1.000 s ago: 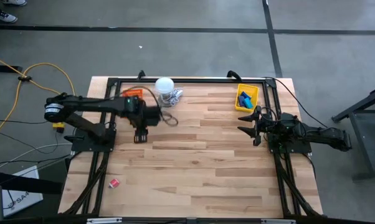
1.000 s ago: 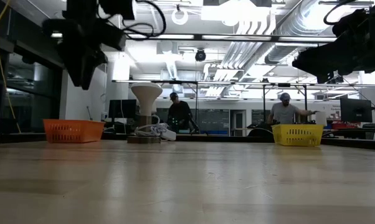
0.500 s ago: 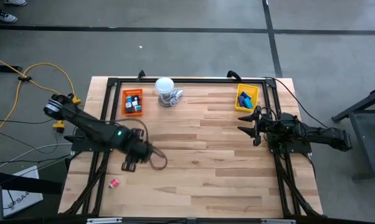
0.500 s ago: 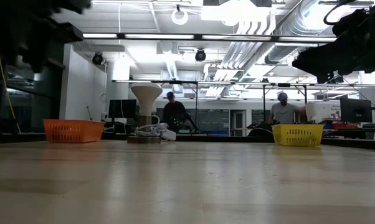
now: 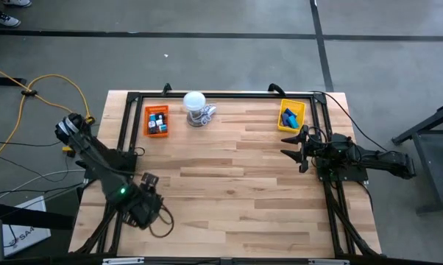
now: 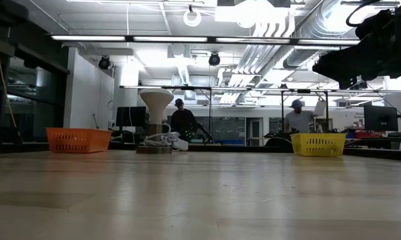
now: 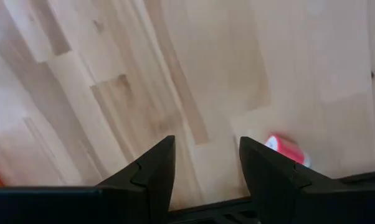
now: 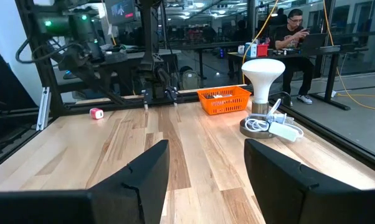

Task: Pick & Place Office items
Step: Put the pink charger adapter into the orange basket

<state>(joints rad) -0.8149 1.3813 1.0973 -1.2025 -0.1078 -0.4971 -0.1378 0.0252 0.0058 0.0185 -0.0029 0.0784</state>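
Left claw (image 7: 206, 171) has swung from the far orange tray (image 5: 157, 120) to the near-left red piece (image 7: 286, 150), open, empty; right claw (image 5: 293, 143) waits open.

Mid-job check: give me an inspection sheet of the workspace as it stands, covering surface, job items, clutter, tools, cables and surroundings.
Surface: wooden table, bare across the middle.
Job's things: red item loose near the left front corner; small pieces in the orange tray; blue pieces in the yellow tray.
Clutter: white lamp with coiled cord at the back edge.
Grippers: left tool open, just short of the red item; right tool open, empty, waiting at the right side.
Cables: yellow cable on the floor to the left.
Surroundings: people at desks behind the table.
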